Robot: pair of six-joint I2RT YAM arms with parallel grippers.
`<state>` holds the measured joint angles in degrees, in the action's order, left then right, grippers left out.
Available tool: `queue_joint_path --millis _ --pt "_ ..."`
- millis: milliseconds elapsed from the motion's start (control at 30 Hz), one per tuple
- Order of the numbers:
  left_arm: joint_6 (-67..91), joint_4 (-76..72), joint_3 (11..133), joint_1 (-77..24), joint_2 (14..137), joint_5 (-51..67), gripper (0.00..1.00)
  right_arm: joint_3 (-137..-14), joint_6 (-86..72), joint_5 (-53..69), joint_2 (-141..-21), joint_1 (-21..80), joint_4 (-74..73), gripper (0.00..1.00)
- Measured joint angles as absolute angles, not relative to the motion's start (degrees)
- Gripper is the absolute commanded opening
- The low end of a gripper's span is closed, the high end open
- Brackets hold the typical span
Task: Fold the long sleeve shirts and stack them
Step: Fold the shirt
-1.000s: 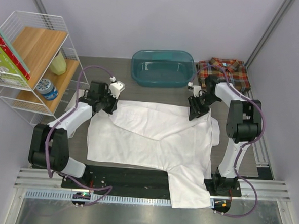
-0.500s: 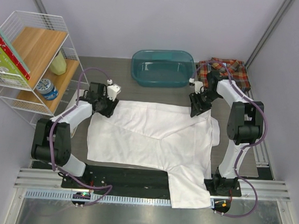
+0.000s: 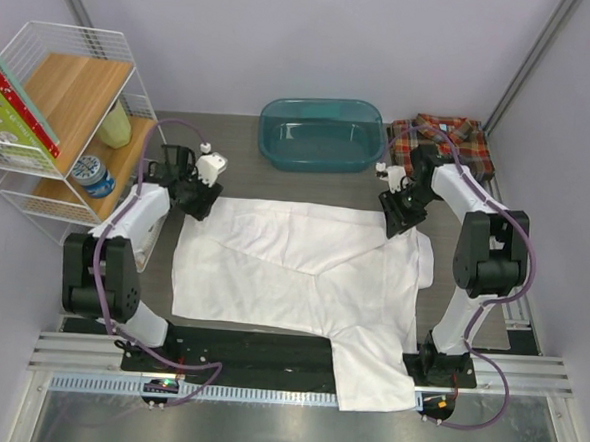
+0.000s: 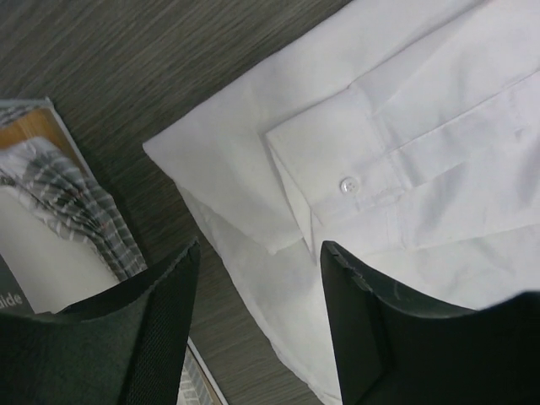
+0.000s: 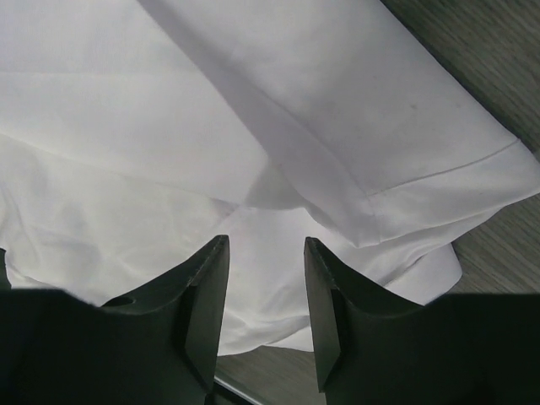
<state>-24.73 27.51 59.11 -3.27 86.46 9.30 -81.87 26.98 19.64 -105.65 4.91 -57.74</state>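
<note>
One white shirt [image 3: 302, 272] near teal tub [image 3: 319, 163]; rack [image 3: 77, 93]: bottle [image 3: 115, 127], poss. can [image 3: 94, 176].

The right arm [image 3: 457, 191] is covering the near left corner of the plaid shirt [image 3: 470, 140] in the top view. The white shirt [image 3: 302, 272] is draping over the near edge of the counter [image 3: 239, 147], hiding part of the black base plate [image 3: 247, 346]. The books [image 3: 7, 103] on the wire shelf [image 3: 73, 87] are running off the left edge. The label on the can [image 3: 95, 176] is showing too small to read. In both wrist views the white shirt is running past the picture edges.
</note>
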Motion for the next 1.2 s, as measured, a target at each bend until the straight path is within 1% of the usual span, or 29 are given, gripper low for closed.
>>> queue_joint_path --millis 100,200,300,400,500,533,600,633,700,733,833,900,967,1000,1033,1067,1100,1133,1200 --pt "-27.6 30.2 64.4 -4.0 90.8 11.8 0.59 -80.3 26.9 17.7 -106.5 4.9 -56.1 0.45" --pt "-29.7 32.0 69.5 -4.8 96.5 13.1 0.55 -79.5 26.6 15.1 -108.9 4.9 -52.7 0.44" --pt "-31.7 33.3 73.8 -5.2 102.0 12.9 0.48 -79.5 26.5 12.4 -112.8 4.9 -49.3 0.44" --pt "-33.1 34.1 77.7 -5.3 107.9 11.3 0.47 -81.3 26.0 10.4 -114.3 5.0 -48.3 0.44" --pt "-33.5 33.7 79.4 -5.3 112.3 8.5 0.38 -83.7 25.9 8.1 -116.0 5.2 -48.4 0.43" --pt "-33.5 33.5 79.6 -5.3 113.4 7.6 0.3 -84.1 25.8 7.8 -116.3 5.2 -48.3 0.43" --pt "-33.5 33.4 81.2 -5.3 114.7 6.3 0.21 -85.9 25.8 6.4 -117.6 5.3 -47.8 0.43" --pt "-33.5 33.2 82.1 -5.3 115.4 6.0 0.14 -86.8 25.8 5.8 -118.2 5.3 -47.7 0.43" --pt "-33.2 33.5 84.7 -5.4 117.4 5.6 0.08 -89.3 25.8 4.1 -120.0 5.3 -46.9 0.44" --pt "-32.9 33.2 85.6 -5.4 118.1 5.6 0.04 -90.7 25.8 3.5 -120.9 5.2 -46.5 0.45" --pt "-32.4 33.1 90.2 -5.5 121.3 5.5 0.0 -94.7 25.8 3.1 -123.3 4.8 -45.7 0.49" --pt "-31.9 33.5 93.4 -5.6 123.4 5.3 0.0 -97.2 25.8 3.1 -124.9 4.5 -44.5 0.54" --pt "-31.6 33.8 97.1 -5.6 125.8 5.1 0.09 -99.0 25.9 3.4 -125.8 4.2 -43.3 0.59" --pt "-31.5 34.0 98.4 -5.6 126.5 5.0 0.14 -99.7 26.0 3.8 -126.1 4.1 -43.0 0.64" --pt "-31.2 34.2 99.4 -5.6 126.9 5.1 0.26 -99.8 26.0 4.3 -126.1 3.9 -42.9 0.68" --pt "-30.7 34.4 99.6 -5.5 127.0 5.3 0.32 -99.8 26.2 5.3 -126.0 3.6 -43.0 0.72" --pt "-30.6 34.6 99.5 -5.5 126.6 5.7 0.38 -99.8 26.2 6.2 -125.8 3.4 -43.3 0.79" --pt "-29.9 34.8 98.7 -5.5 125.7 6.5 0.47 -99.8 26.5 7.5 -125.4 3.0 -44.3 0.82" --pt "-29.5 35.7 96.5 -5.4 122.4 8.8 0.55 -99.2 27.6 11.1 -122.9 2.0 -47.5 0.86"
